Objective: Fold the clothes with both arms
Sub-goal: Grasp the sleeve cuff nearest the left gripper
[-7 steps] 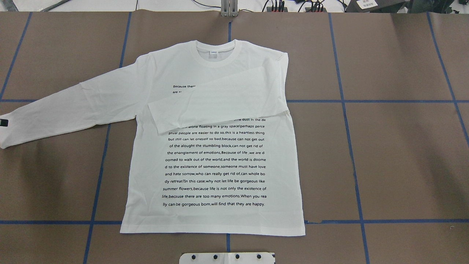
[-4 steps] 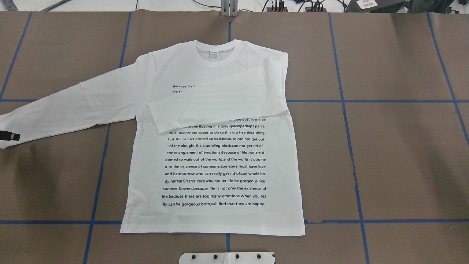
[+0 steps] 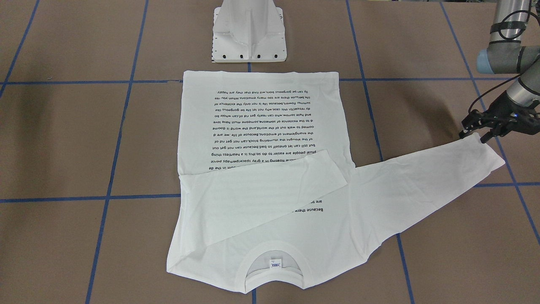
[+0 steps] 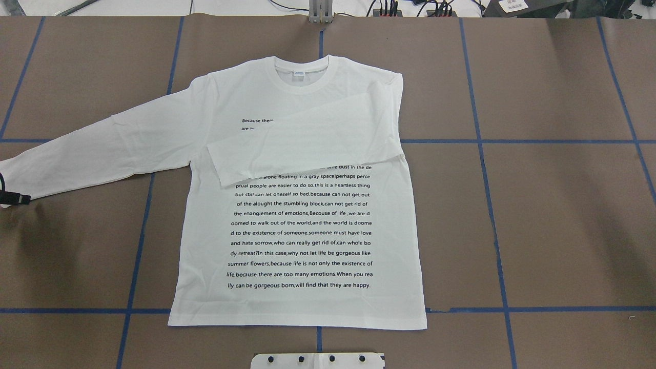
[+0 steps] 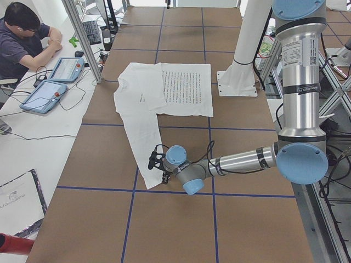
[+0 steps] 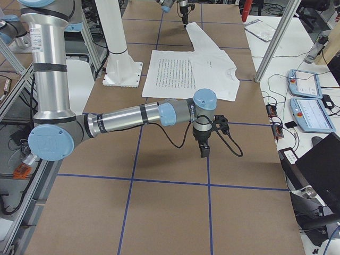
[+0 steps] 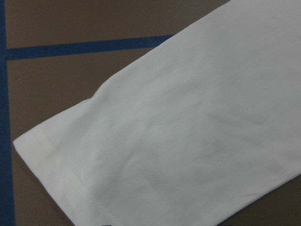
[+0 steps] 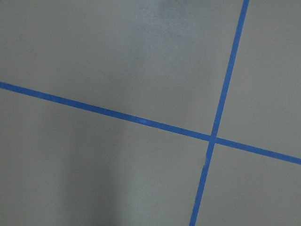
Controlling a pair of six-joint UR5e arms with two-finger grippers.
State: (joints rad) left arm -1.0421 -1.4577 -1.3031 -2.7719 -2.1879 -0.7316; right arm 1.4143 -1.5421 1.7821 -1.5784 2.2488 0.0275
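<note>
The white long-sleeved T-shirt [image 4: 302,225] lies flat, text side up, collar toward the far edge [image 3: 261,126]. One sleeve [image 4: 307,143] is folded across the chest. The other sleeve [image 4: 102,148] stretches out to the overhead view's left. My left gripper [image 3: 474,136] is at that sleeve's cuff [image 7: 141,155], open, with a finger on either side of the cuff's corner; one black finger [image 4: 20,199] shows at the overhead view's edge. My right gripper [image 6: 204,151] hangs over bare table away from the shirt; it is open.
The white pedestal base [image 3: 249,42] stands just behind the shirt's hem. Blue tape lines [image 8: 214,139] cross the brown table. A person [image 5: 22,33] sits at a side bench with tablets [image 5: 52,87]. More tablets and cables [image 6: 305,82] lie beyond the table's far side.
The left gripper's finger has slid along the cuff toward the robot's side and slightly inward in the overhead view. The shirt has not moved.
</note>
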